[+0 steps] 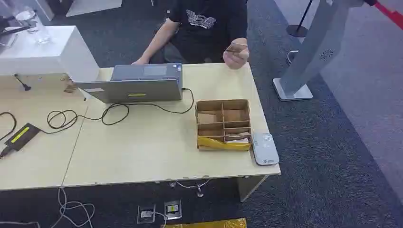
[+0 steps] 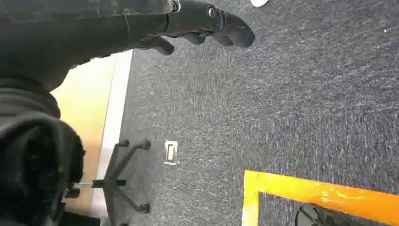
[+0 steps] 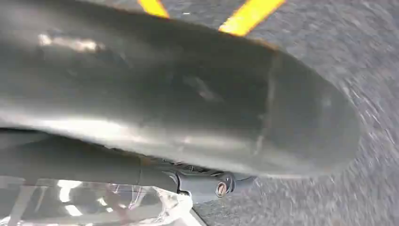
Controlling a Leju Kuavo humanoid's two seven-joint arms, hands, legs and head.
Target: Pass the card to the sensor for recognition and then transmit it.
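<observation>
A person at the far side of the table holds a brown card (image 1: 236,48) up in one hand (image 1: 235,58). Against the table's right edge lies the grey card sensor (image 1: 264,148). Just left of it stands an open cardboard box (image 1: 223,124) with several compartments and cards inside. My left hand (image 2: 202,26) hangs over the dark carpet, its fingers stretched out with nothing in them. The right wrist view is blurred, and my right hand (image 3: 188,99) shows there as a thick grey thumb close to the lens. Its fingers are hidden.
A grey laptop (image 1: 138,83) sits at the back of the wooden table (image 1: 142,152), its black cable looping across the top. A black power brick (image 1: 20,136) lies at the left. A grey stand (image 1: 304,57) rises right of the table. A chair base (image 2: 115,181) stands on the carpet.
</observation>
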